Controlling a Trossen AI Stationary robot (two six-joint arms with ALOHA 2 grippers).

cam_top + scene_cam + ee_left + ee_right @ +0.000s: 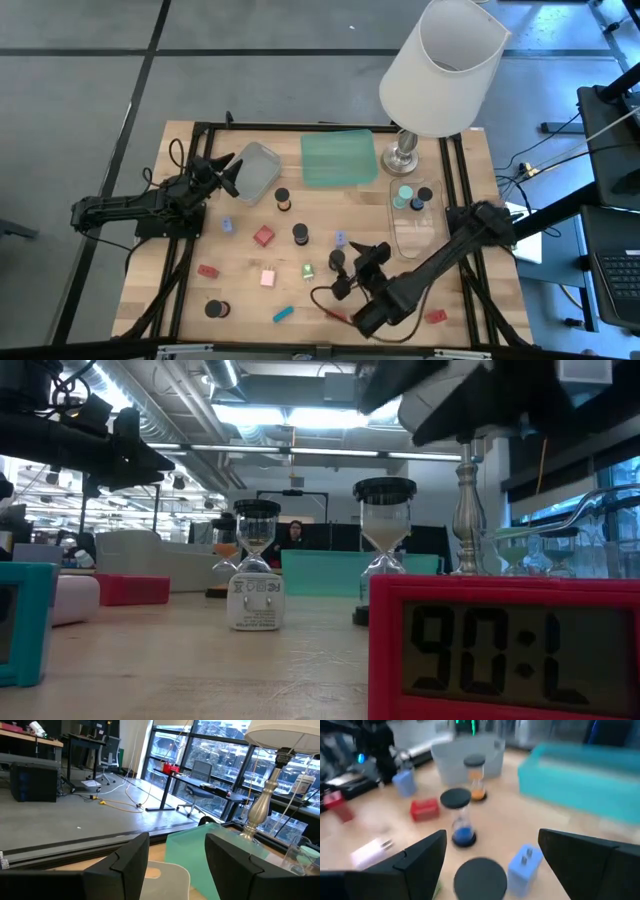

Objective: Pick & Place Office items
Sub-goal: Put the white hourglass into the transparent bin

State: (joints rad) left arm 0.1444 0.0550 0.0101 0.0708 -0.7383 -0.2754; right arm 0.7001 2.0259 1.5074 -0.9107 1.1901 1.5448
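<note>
Office items lie scattered on the wooden table point(470, 160): black-capped hourglasses point(283, 198) point(300, 233) point(337, 261), a red block point(263, 236), lavender blocks point(228, 226) point(341, 239), a pink piece point(268, 278), a teal bar point(283, 314) and a red bar point(207, 270). My right gripper point(492, 835) hovers open above the near-middle of the table, over a black-capped hourglass point(480, 877) and a lavender block point(525, 862), with nothing between its fingers. My left gripper point(177, 857) stands open and level at the far left, by the grey tray point(255, 170).
A green tray point(338, 158) and a white-shaded lamp point(440, 65) stand at the far edge. A clear tray point(412, 230) at the right holds mint-green and black pieces. A red clock point(500, 650) sits close to the low camera. A person shows in the room behind.
</note>
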